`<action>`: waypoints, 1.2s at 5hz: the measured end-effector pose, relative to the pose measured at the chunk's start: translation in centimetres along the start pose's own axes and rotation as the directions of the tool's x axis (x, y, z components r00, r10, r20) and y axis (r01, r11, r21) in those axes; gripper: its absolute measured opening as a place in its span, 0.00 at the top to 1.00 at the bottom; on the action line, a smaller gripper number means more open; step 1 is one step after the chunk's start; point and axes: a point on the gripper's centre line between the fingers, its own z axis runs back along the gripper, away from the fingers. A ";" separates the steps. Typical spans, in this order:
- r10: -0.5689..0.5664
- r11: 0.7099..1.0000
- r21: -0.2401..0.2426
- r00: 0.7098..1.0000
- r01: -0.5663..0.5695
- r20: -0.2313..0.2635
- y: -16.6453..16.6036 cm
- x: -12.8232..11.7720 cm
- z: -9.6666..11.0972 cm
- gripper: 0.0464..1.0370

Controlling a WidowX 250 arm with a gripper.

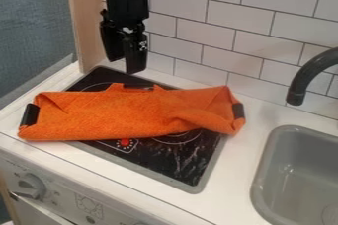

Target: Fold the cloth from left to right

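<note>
My gripper (125, 65) hangs above the back left part of the stove, its two fingers apart with nothing between them. Below it and toward the viewer lies the orange cloth (125, 115), a wide, wrinkled band stretched left to right across the stove, not touched by the gripper. Its left end reaches onto the white counter, and its right end lies past the stove's right edge. A black piece (29, 115) shows at the left end and another black piece (238, 111) at the right end. The cloth hides much of the stove top.
The black stove top (182, 162) has a grey border and a red knob mark near its front. To the right are a grey sink (265, 179) and a dark curved faucet (306, 78). White wall tiles and a wooden post (88, 21) stand behind the counter (244, 145).
</note>
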 end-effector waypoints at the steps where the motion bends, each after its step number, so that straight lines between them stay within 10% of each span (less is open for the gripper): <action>1: 0.146 0.989 0.031 0.989 -0.146 -0.007 1.8 -2.7 0.0 0.04; 2: 0.297 0.946 0.144 0.955 -0.290 -0.027 2.6 -5.5 0.6 0.04; 4: 0.617 0.762 0.244 0.787 -0.600 0.010 6.3 -11.4 -0.4 0.04; 5: 0.752 0.641 0.224 0.659 -0.734 0.009 7.5 -13.6 -1.7 0.04; 6: 0.778 0.610 0.222 0.628 -0.761 0.015 7.8 -14.0 -2.0 0.04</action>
